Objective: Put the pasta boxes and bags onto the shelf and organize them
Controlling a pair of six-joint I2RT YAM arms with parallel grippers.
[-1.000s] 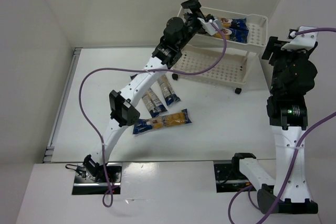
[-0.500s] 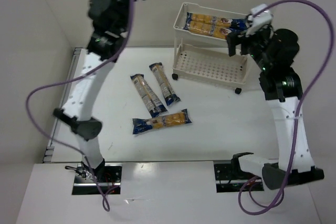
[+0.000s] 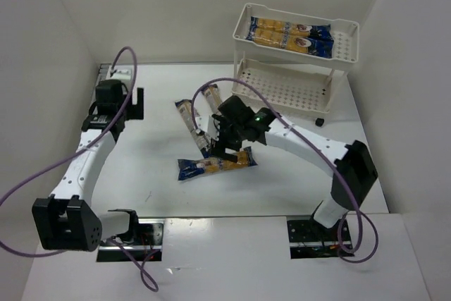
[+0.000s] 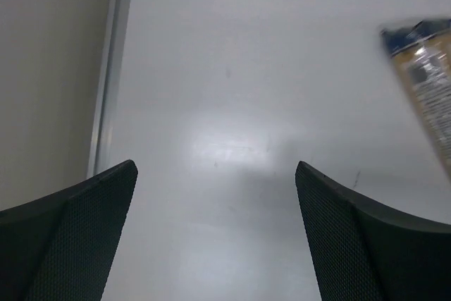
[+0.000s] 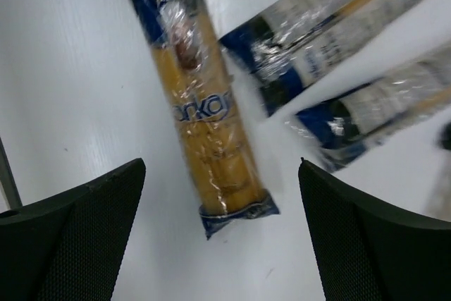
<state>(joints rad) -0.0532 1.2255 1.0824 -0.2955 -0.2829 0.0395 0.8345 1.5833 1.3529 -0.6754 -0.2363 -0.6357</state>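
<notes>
Pasta bags [image 3: 215,164]: five in total. Two are on the top tier of the shelf [image 3: 282,86]; three are on the table [image 3: 282,185]. Shelf: one, with two tiers. Pincers: two, left pincer [image 4: 216,166] and right pincer [image 5: 222,162].

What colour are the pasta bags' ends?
Dark blue, on the long plastic pasta bag; right wrist view best.

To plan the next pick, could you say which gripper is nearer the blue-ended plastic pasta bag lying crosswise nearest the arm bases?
Right. The right gripper hovers over the blue-ended pasta bag, jaws open; the left gripper is far to its left.
</notes>
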